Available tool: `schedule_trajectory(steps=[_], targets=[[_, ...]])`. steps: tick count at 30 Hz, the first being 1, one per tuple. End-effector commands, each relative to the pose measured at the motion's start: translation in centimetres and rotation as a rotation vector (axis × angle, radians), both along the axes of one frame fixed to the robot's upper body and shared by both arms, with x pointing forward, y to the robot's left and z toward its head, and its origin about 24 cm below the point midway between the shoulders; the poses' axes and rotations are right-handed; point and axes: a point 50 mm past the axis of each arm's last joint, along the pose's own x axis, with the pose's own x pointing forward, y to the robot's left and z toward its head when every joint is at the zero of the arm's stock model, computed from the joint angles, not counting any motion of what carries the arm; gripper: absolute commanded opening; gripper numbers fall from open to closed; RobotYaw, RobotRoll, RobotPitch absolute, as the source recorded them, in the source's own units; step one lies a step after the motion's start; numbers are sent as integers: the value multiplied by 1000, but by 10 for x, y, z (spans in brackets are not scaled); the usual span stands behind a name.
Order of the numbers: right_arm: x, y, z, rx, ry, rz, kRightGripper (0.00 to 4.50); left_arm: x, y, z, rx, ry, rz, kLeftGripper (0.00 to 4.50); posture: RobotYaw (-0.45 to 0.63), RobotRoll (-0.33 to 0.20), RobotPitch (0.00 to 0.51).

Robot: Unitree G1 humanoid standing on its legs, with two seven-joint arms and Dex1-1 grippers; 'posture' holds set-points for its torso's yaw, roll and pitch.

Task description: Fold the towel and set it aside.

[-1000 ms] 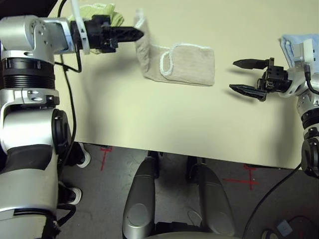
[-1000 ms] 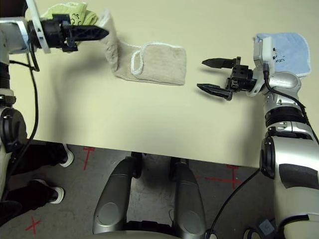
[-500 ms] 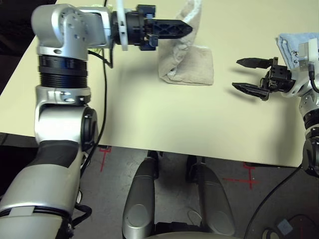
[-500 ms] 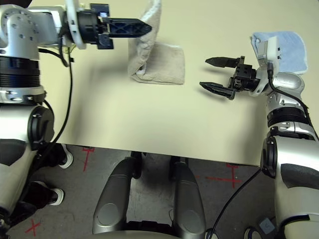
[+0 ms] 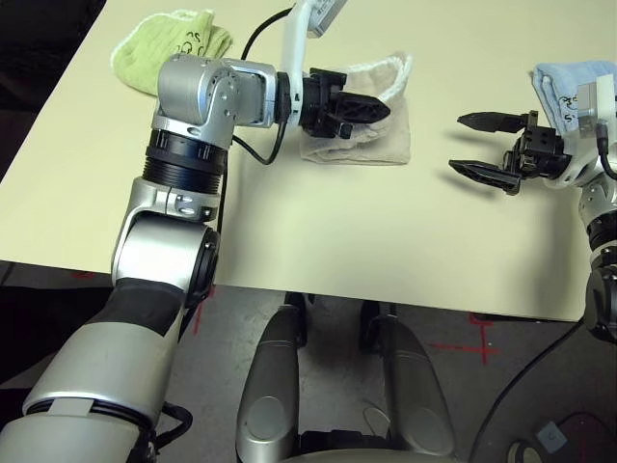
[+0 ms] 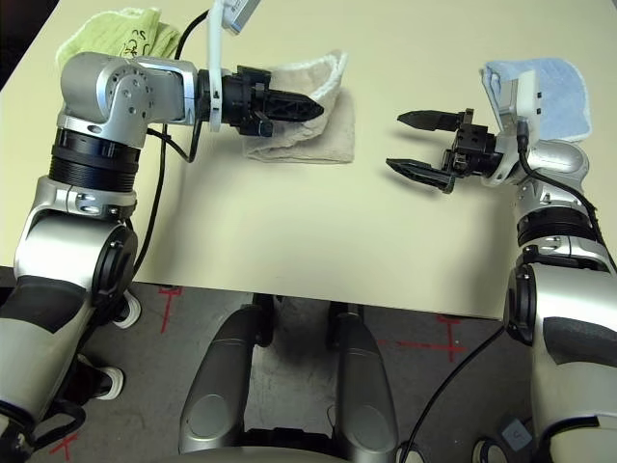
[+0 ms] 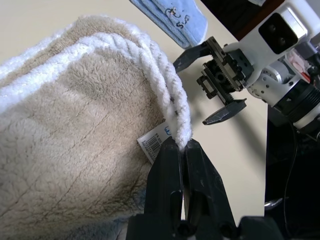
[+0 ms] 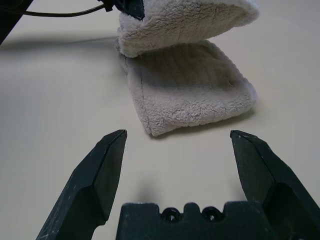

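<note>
Print on the white care tag (image 7: 156, 141) is too small to be read. Beige towel (image 5: 371, 145), between green towel (image 5: 174, 43) and blue towel (image 5: 559, 82), is pinched at its white edging by the left gripper (image 7: 181, 147); right gripper (image 8: 175, 142) is spread, beside it.

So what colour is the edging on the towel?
White, on the beige towel; clearest in the left wrist view.

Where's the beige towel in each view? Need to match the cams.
Left eye: towel upper centre, left gripper shut on its white edge.
Right eye: towel upper centre-left.
Left wrist: towel, its edge pinched.
Right wrist: towel ahead of the open right gripper.
Shared landmark: the white edging.
</note>
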Motion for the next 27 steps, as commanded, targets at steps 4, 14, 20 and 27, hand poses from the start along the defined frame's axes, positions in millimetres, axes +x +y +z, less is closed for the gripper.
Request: schedule_trajectory(steps=[4, 14, 20, 27], targets=[[-3, -4, -5, -9, 6, -11, 4500, 0, -18, -4, -11, -9, -13, 51, 154, 0, 349], [-2, -2, -4, -7, 3, -2, 4500, 2, -23, -14, -3, -34, -33, 2112, 148, 0, 352], [-2, -3, -3, -10, 0, -3, 4500, -4, -18, 19, -191, -26, -59, 4327, 148, 0, 351], [1, 5, 1, 18, -7, 30, 4500, 2, 39, 48, -264, -273, 39, 4458, 154, 0, 351]])
